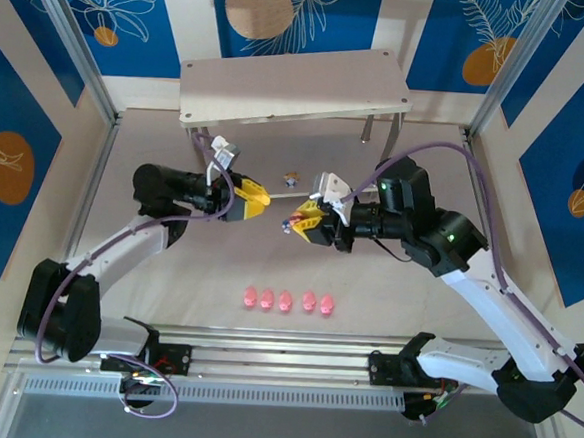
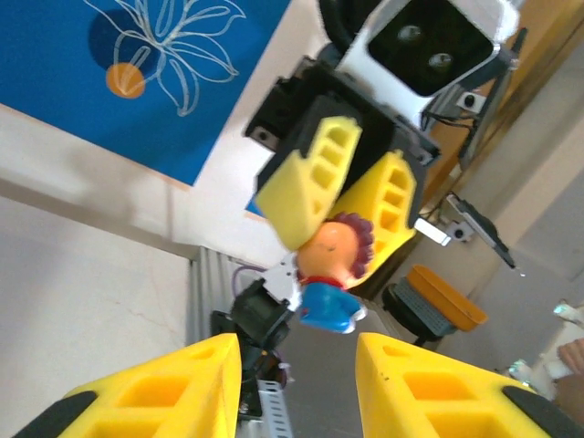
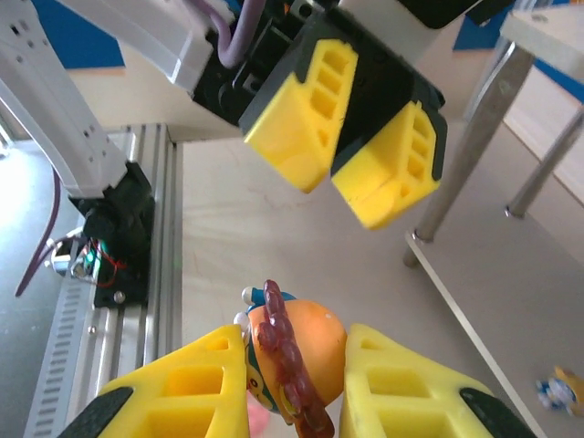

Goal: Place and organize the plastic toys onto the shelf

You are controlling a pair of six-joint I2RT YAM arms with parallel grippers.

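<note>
- The left arm reaches forward and bends to the right, with its wrist level.
- The left gripper has its yellow jaws a little apart, with nothing between them.
- The right arm reaches forward and bends to the left, with its wrist level.
- The right gripper faces the left one, tips near but apart, and its jaws are closed on a small figurine.

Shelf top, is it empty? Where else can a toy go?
The pale wooden shelf top is all bare. The table is free between the row of five pink pig toys and the grippers. Crowded spot: the middle, where the left gripper faces the right gripper holding an orange-headed figurine, a tiny figure lying behind them.
</note>
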